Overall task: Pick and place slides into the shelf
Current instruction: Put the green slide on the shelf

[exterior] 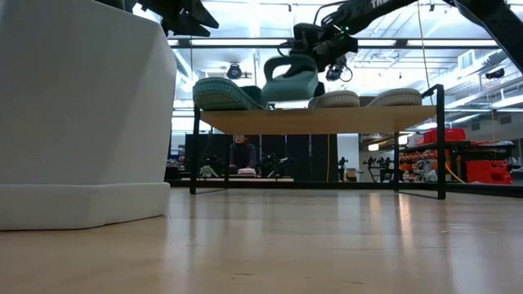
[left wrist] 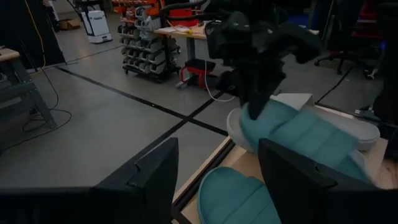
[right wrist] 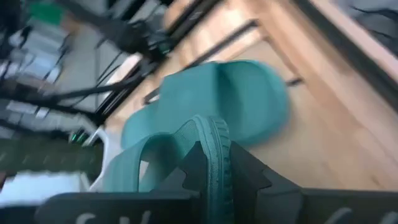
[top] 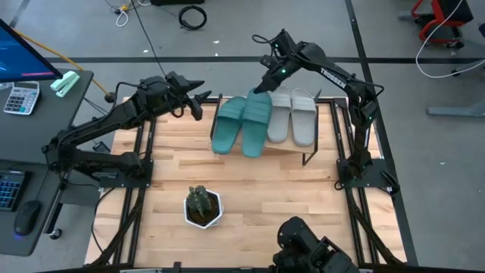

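Three foam slide sandals (top: 265,121) lie side by side on the low wooden-topped shelf (top: 292,149), a fourth is held tilted up off it by the right gripper; potted plant (top: 202,207) in front, well apart.

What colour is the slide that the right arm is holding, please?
Teal-green slide, clearest in the high view.

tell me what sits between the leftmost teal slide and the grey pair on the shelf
The second teal slide, shut in the right gripper at its far end. The high view shows it beside the leftmost teal slide and grey pair.
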